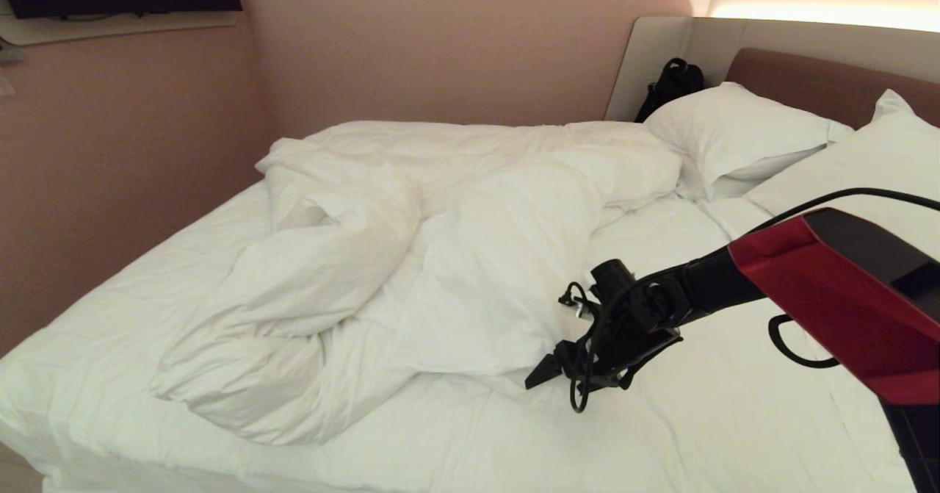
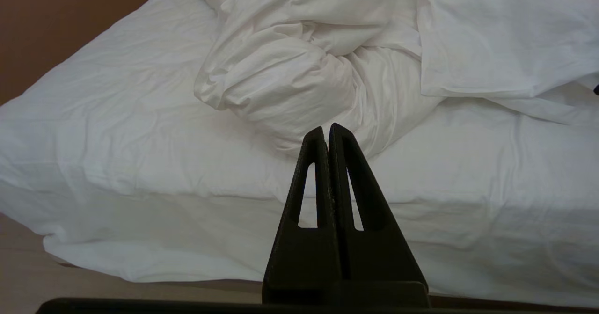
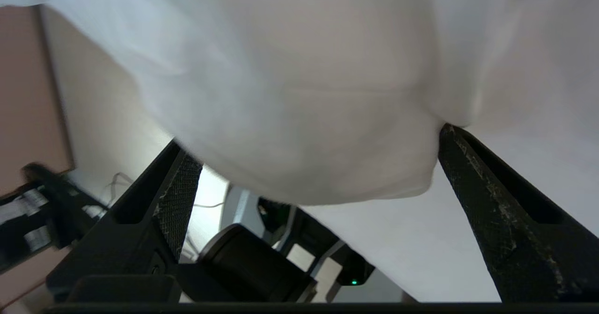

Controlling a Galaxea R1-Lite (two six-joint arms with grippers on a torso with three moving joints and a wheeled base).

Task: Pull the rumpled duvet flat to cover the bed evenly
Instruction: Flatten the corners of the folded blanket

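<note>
White and rumpled, the duvet (image 1: 411, 258) is bunched over the far and middle part of the bed (image 1: 110, 309). The left gripper (image 2: 327, 134) is held off the bed's edge, fingers (image 2: 346, 173) pressed together. The right gripper (image 1: 558, 366) is placed at the duvet's near edge, fingers (image 3: 491, 201) spread wide around a fold.

Bed (image 1: 661, 434) cropped at six and three o'clock, mattress middle buried under duvet (image 1: 411, 258), black bag (image 1: 672, 85) half hidden behind pillow (image 1: 734, 137), right gripper (image 1: 547, 368) fingertips lost against duvet edge.
</note>
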